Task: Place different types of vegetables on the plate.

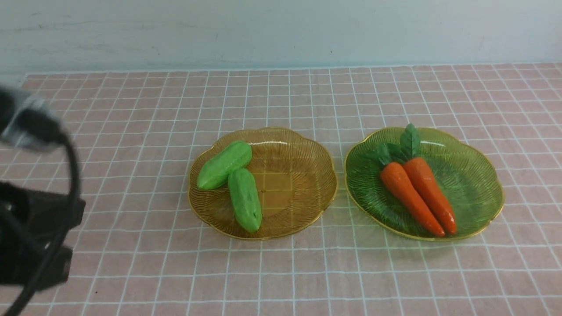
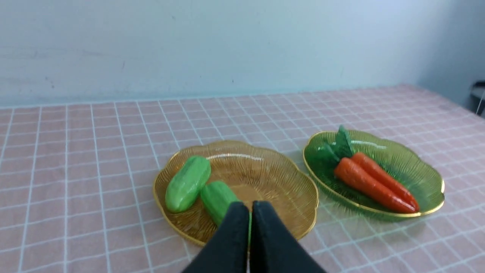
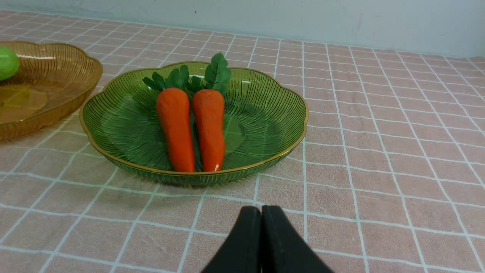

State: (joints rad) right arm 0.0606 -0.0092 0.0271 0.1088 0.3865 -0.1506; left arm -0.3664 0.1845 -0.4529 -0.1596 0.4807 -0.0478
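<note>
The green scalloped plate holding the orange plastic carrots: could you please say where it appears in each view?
Front view: right of centre, the green scalloped plate.
Left wrist view: right side.
Right wrist view: centre-left.
Shared landmark: the amber scalloped plate beside it.

Table (image 1: 145,263), pinkish, pale grid lines; amber plate (image 1: 298,184) and green plate (image 1: 478,188), gold-rimmed, side by side.

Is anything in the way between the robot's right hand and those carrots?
Nothing visible blocks it: between the right gripper and the carrots there's only the low rim of their green plate.
</note>
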